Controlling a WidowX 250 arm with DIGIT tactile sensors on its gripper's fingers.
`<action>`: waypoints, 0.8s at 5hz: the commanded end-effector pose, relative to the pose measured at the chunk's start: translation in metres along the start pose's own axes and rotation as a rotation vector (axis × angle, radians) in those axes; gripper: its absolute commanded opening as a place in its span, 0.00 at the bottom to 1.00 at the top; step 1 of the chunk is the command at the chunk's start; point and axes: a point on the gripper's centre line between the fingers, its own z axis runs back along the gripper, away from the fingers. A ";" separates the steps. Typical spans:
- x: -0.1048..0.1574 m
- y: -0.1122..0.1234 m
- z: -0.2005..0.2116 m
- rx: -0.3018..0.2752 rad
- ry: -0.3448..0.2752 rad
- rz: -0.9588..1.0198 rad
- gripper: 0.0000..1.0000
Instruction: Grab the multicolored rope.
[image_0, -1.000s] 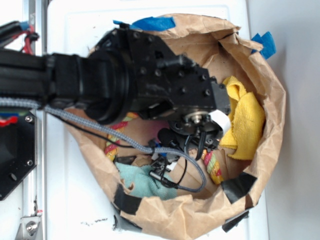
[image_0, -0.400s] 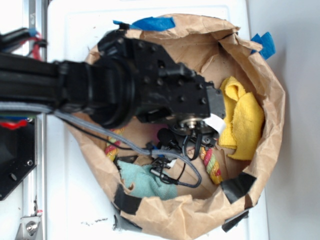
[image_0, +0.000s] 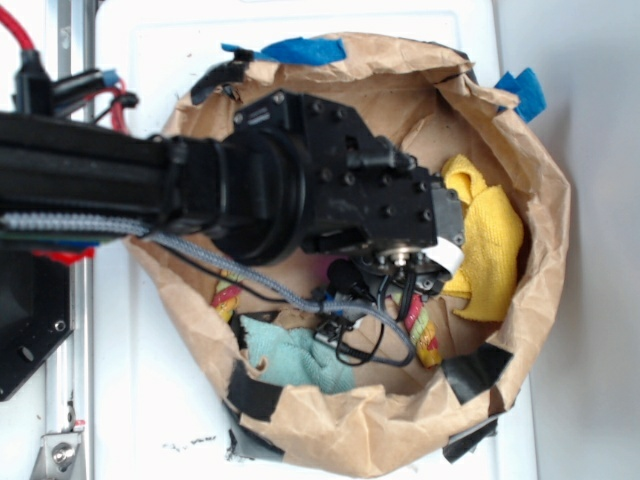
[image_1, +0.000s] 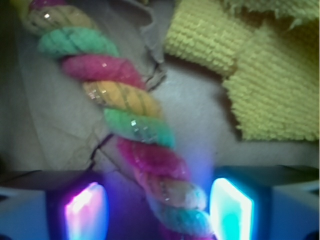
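Brown paper bag, rim rolled down and patched with blue and black tape, sits on the white table. Inside, left to right in the exterior view: one end of the rope against the left wall, teal cloth low near the front wall, the rope's other visible stretch under the arm's head, yellow cloth against the right wall. Arm reaches in from the left and hides the rope's middle. Wrist view: gripper apart, lit fingers either side of the rope, which runs diagonally down between them, close to the right finger. Contact not clear. Yellow cloth top right, apart from the rope.
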 end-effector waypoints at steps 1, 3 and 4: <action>0.000 -0.008 -0.002 0.001 -0.009 -0.009 0.00; 0.000 -0.008 0.020 0.003 -0.027 0.016 0.00; -0.015 -0.027 0.072 0.051 -0.049 0.084 0.00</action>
